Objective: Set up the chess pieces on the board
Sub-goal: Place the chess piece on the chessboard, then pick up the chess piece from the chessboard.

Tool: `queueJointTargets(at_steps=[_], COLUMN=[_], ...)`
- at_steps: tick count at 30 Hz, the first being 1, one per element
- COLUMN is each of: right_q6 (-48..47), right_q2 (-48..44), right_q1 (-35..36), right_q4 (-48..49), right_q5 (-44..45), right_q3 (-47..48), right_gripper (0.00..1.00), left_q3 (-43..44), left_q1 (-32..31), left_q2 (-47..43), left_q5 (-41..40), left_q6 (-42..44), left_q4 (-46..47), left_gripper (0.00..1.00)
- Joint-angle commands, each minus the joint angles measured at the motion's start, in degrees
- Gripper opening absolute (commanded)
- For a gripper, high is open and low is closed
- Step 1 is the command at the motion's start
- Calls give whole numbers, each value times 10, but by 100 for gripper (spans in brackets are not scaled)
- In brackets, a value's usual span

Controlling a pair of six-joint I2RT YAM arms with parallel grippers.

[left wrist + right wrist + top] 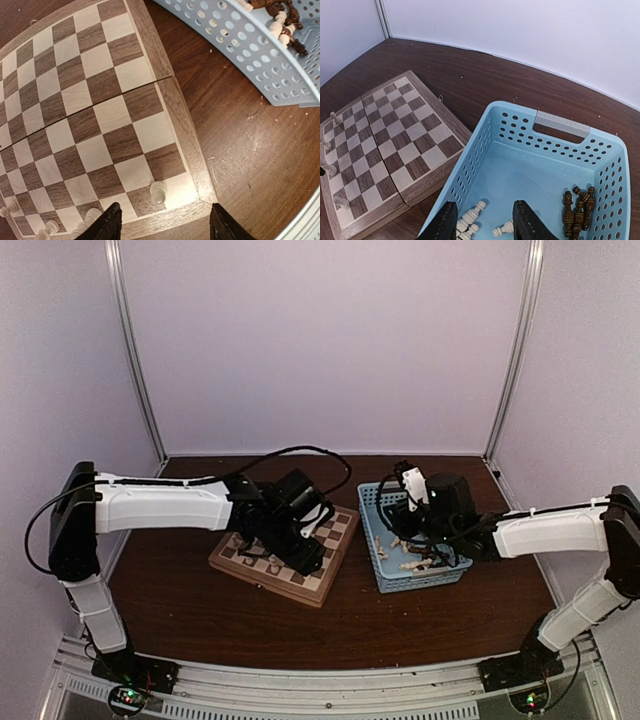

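From the top, the board [340, 528] sits beside the blue basket [368, 530]. Left wrist: the left jaws are open and empty, just by a white pawn [158, 191] near the board's corner; a bump could tip it. Right wrist: the right jaws hang open over white pieces [472, 215] lying in the basket; they could slip.

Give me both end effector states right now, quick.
Left end effector: open, empty, above the board corner.
Right end effector: open, holding nothing, over the basket.
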Motion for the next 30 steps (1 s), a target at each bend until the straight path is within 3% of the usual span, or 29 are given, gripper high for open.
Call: queueJointTargets(at_steps=[1, 17, 30], right_q6=[-3, -16, -18], right_q2=[0, -11, 10], right_q1=[-2, -2, -2], right_q4=[72, 66, 52], right_q5=[20, 40, 41], right_q3=[-29, -29, -14], right_gripper=[40, 41, 40], left_q3=[52, 89, 108], left_q1=[-4, -4, -4], left_q2=[46, 112, 127], left_q5=[-30, -28, -29], left_q6=[-12, -23, -28], left_q4=[-52, -82, -111], left_gripper=[59, 43, 13])
